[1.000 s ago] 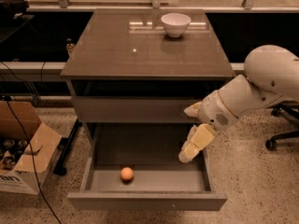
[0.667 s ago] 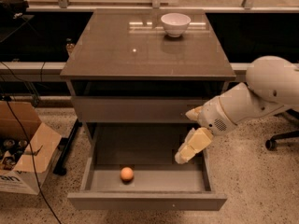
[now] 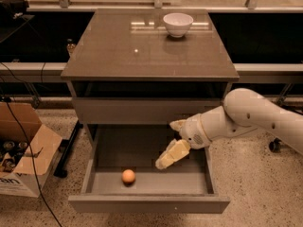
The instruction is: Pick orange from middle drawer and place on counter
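Observation:
The orange (image 3: 128,176) lies on the grey floor of the middle drawer (image 3: 147,204), near its front left. The drawer is pulled out below the other grey drawer front (image 3: 142,110). My gripper (image 3: 165,145) hangs over the drawer's right half, to the right of the orange and above it, apart from it. Its two cream fingers (image 3: 172,153) stand spread, open and empty. The white arm (image 3: 255,115) reaches in from the right. The counter (image 3: 142,51) is the glossy top of the cabinet.
A white bowl (image 3: 178,23) stands at the counter's far edge. An open cardboard box (image 3: 23,150) and black cables (image 3: 23,141) lie on the speckled floor to the left. A chair wheel (image 3: 274,145) shows at the right.
The arm has swung left and down, bringing the gripper further over the drawer and closer to the orange. The orange and drawer have not moved.

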You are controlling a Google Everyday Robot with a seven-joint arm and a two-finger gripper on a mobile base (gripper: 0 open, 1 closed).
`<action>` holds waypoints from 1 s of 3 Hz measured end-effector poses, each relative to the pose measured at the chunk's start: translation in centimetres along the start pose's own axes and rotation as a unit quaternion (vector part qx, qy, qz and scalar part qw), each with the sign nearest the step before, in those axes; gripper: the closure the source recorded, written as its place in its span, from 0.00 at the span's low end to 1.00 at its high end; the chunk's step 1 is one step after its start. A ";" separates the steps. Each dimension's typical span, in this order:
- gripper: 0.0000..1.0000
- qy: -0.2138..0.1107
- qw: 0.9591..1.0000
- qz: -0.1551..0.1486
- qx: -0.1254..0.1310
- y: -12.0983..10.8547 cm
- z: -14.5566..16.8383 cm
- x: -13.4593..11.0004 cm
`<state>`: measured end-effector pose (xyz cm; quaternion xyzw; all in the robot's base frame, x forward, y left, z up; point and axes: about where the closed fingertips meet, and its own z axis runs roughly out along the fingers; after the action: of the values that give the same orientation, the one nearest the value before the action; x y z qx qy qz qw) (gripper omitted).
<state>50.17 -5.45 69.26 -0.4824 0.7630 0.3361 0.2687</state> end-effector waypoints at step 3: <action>0.00 -0.023 1.000 -0.010 0.005 -2.8 5.0 2.6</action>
<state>52.19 -3.93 63.48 -0.4806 0.7534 0.3406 0.2921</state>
